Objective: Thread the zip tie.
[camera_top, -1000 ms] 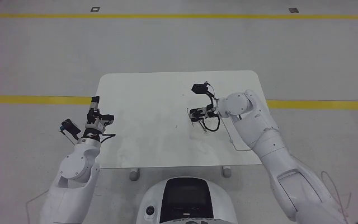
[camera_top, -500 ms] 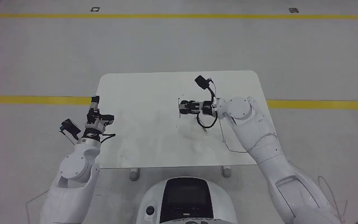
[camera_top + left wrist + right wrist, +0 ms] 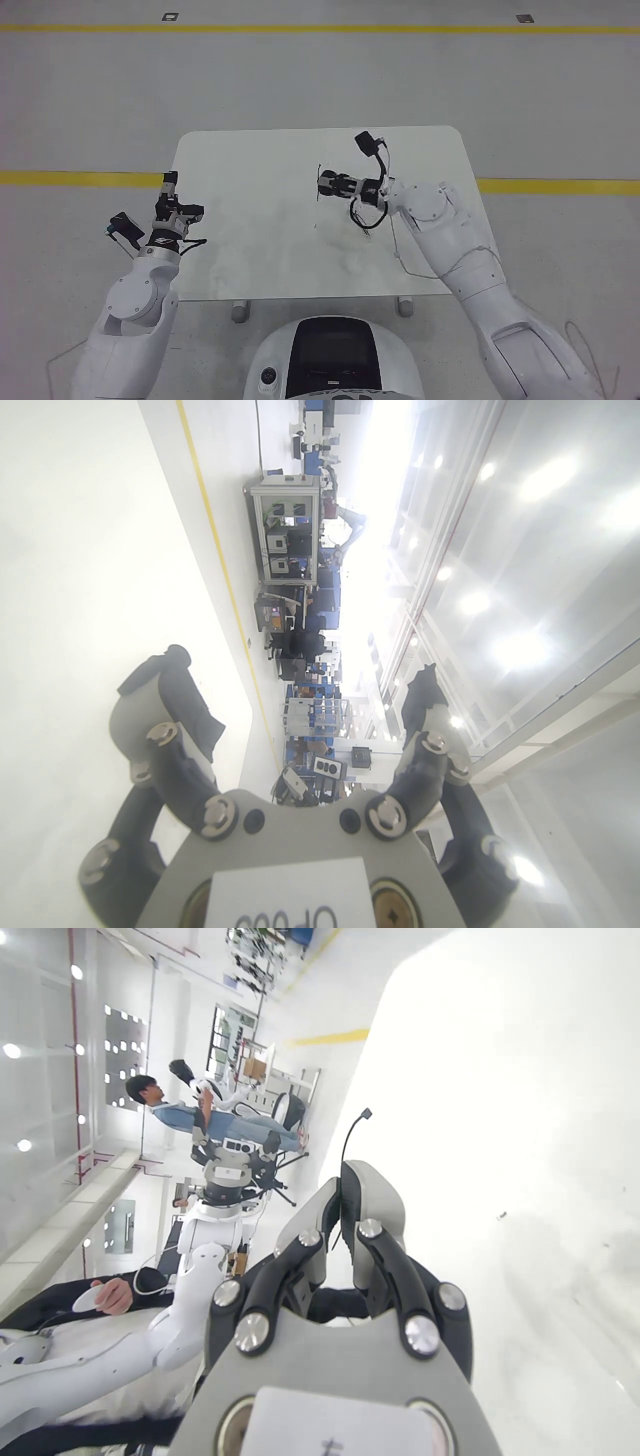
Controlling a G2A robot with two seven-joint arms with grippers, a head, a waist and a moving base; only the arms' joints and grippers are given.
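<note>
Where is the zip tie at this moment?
The zip tie is pinched in the right gripper over the middle of the table in the top view, its head end poking out beyond the gripper.

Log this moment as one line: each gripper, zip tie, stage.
left gripper: open, empty, at table edge | right gripper: shut on zip tie, over table | zip tie: head free, unthreaded

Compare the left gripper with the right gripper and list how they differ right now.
1. The left gripper is open and empty; the right gripper is shut on the zip tie.
2. The left gripper sits at the left edge of the table; the right gripper is over its middle.
Shared: both have the same build, dark fingers on a grey plate.
</note>
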